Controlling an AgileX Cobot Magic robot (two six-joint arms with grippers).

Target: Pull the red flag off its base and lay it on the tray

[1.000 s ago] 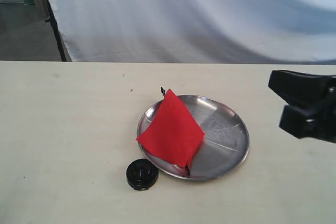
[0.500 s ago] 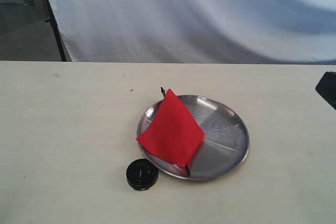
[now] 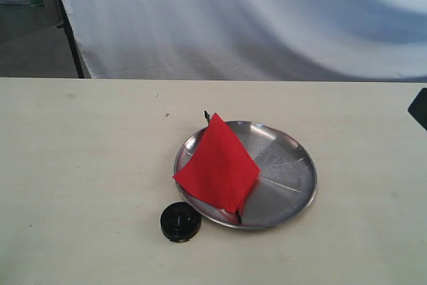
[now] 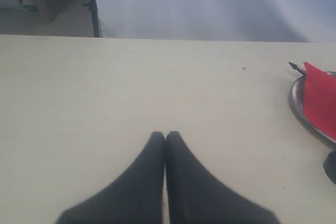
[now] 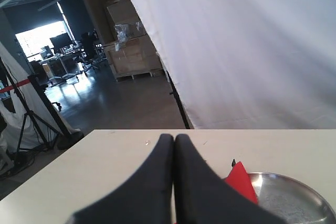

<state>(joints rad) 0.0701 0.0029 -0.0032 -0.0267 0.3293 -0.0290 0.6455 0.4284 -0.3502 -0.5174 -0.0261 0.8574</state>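
Observation:
The red flag (image 3: 217,163) lies across the left side of the steel tray (image 3: 287,178), its black pole tip sticking out past the far rim. The black round base (image 3: 180,221) sits on the table just in front of the tray's left edge, with nothing in it. My left gripper (image 4: 165,135) is shut and holds nothing, over bare table left of the tray (image 4: 295,97) and the red flag (image 4: 319,97). My right gripper (image 5: 174,138) is shut too, with nothing in it, off to the right; only a dark sliver shows at the exterior view's right edge. The red flag (image 5: 240,180) and tray (image 5: 294,198) show beside it.
A white cloth backdrop (image 3: 253,18) hangs behind the table's far edge. A black stand leg (image 3: 70,35) rises at the back left. Cartons (image 5: 131,51) and office furniture stand far behind in the right wrist view.
My right gripper has drawn back to the right, from beside the tray to almost out of the exterior view. The flag, tray and base have not moved.

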